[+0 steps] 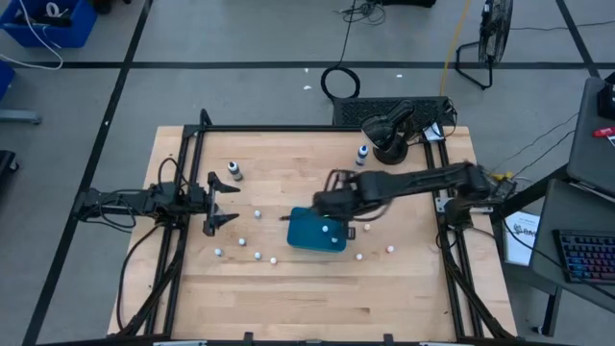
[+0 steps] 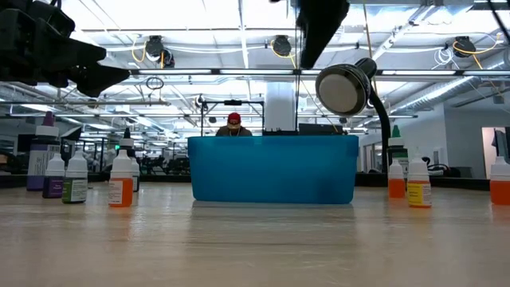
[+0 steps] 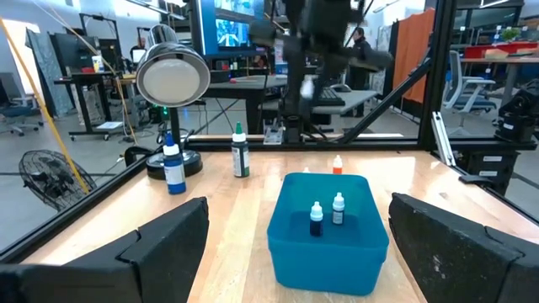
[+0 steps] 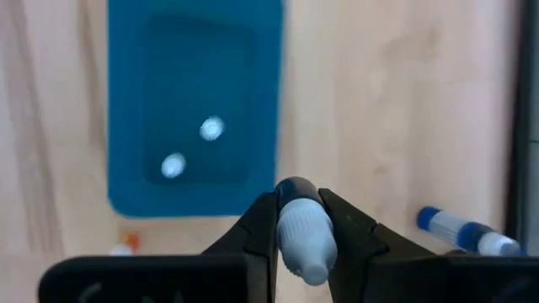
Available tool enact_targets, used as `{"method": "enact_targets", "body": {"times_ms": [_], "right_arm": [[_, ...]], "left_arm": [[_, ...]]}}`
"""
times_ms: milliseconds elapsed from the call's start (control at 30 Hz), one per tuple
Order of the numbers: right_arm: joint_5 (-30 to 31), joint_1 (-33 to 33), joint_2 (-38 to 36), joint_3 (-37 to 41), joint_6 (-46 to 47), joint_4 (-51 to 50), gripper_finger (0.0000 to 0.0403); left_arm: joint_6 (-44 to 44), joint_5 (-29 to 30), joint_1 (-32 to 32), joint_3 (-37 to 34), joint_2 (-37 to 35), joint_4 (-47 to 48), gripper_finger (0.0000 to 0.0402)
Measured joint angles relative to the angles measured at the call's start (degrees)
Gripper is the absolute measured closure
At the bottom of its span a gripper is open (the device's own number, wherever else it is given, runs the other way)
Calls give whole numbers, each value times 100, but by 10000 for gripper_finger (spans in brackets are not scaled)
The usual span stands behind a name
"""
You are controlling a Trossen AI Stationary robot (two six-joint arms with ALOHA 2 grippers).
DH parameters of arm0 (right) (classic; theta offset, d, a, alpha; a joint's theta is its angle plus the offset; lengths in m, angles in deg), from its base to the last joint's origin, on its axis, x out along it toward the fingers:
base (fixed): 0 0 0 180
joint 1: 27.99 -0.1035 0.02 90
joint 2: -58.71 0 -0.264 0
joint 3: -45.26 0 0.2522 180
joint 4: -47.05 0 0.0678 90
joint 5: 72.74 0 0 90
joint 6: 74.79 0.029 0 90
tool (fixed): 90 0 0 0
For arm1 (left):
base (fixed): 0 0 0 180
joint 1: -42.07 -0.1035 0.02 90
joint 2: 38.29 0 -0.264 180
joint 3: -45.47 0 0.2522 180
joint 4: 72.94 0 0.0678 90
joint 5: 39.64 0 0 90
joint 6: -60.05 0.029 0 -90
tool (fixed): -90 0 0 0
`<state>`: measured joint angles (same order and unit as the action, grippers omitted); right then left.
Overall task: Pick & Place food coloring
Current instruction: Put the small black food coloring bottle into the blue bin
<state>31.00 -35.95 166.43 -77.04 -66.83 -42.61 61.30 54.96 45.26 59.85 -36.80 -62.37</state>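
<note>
Two bottles already stand in the teal tray (image 1: pixel 309 236), so we judge the right gripper (image 4: pixel 301 220), clenched on a white-capped food coloring bottle (image 4: pixel 303 236), hangs above to drop it in; left gripper (image 1: pixel 225 202) waits released.

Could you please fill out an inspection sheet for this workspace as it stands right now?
Surface: wooden table, bare wood showing around the items.
Job's things: two small bottles stand inside the teal tray; other small white-capped bottles are scattered on the wood; taller dark bottles stand near the back.
Clutter: black round lamp at the back right corner.
Grippers: right tool above the tray's edge, shut on a white-capped bottle; left tool open, waiting at the left side.
Cables: a coiled cable on the floor behind the table.
Surroundings: a fan, a keyboard, a person beyond the table.
</note>
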Motion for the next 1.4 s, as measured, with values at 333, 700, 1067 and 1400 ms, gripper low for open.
{"method": "enact_targets", "body": {"times_ms": [333, 700, 1067, 1400], "right_arm": [[-794, -3, 826, 224, -566, 144, 352], [-789, 76, 794, 1564, -721, 1650, 352], [-757, 280, 789, 2195, -789, 2459, 352], [-779, 419, 789, 2567, -825, 2739, 352]], "left_arm": [[0, 0, 1, 0, -1, -1, 36], [-1, 0, -1, 0, 1, 0, 36], [0, 0, -1, 0, 0, 1, 36], [0, 0, 1, 0, 1, 1, 36]]}}
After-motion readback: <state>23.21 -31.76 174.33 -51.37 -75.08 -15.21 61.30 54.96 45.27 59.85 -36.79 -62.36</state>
